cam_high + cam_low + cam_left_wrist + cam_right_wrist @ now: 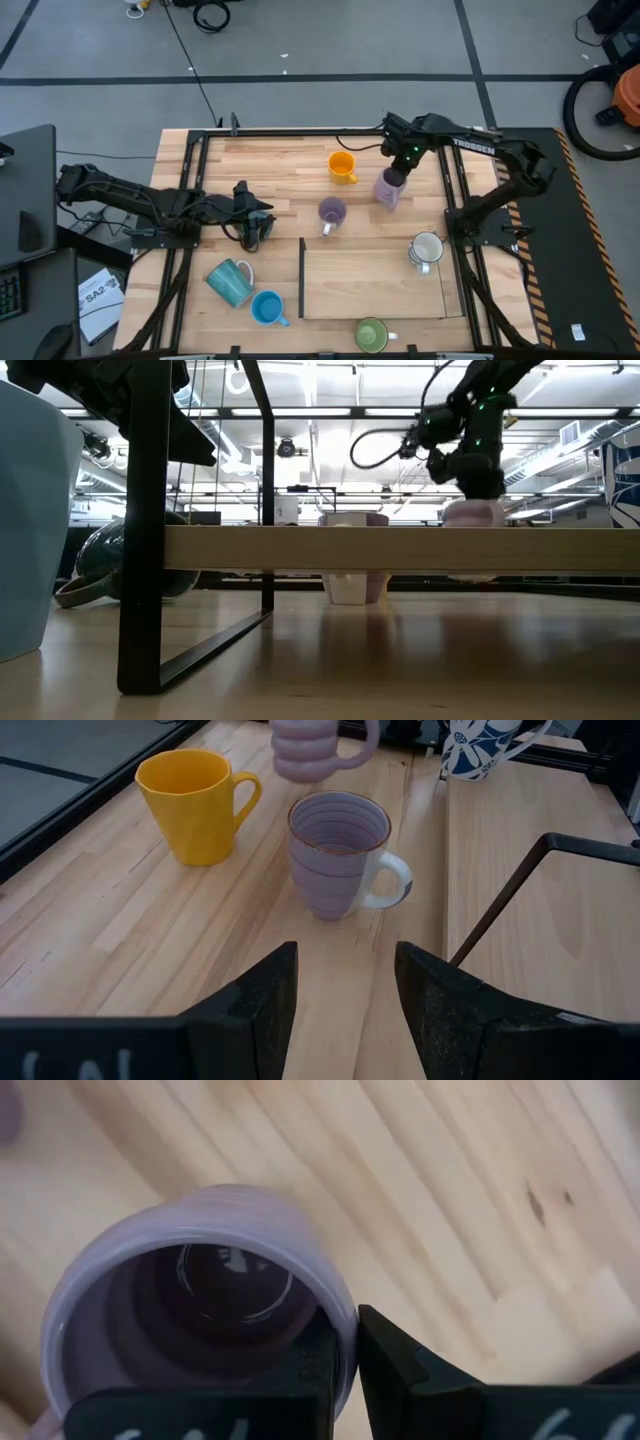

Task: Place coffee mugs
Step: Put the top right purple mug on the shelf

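My two arms are dark and jointed, the right arm marked in white letters with a green light near its wrist and a black cable looping off it, each pincer ending in blunt black fingers.

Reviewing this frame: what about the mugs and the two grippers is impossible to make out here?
- High view: the left gripper hides whatever sits beneath its fingers.
- Low view: the shelf board crosses the striped purple mug; the mug in the right gripper shows only as a pale sliver.
- Right wrist view: the ribbed purple mug fills much of the picture's left half, handle out of sight.
- Left wrist view: the white patterned mug is cut by the top edge.
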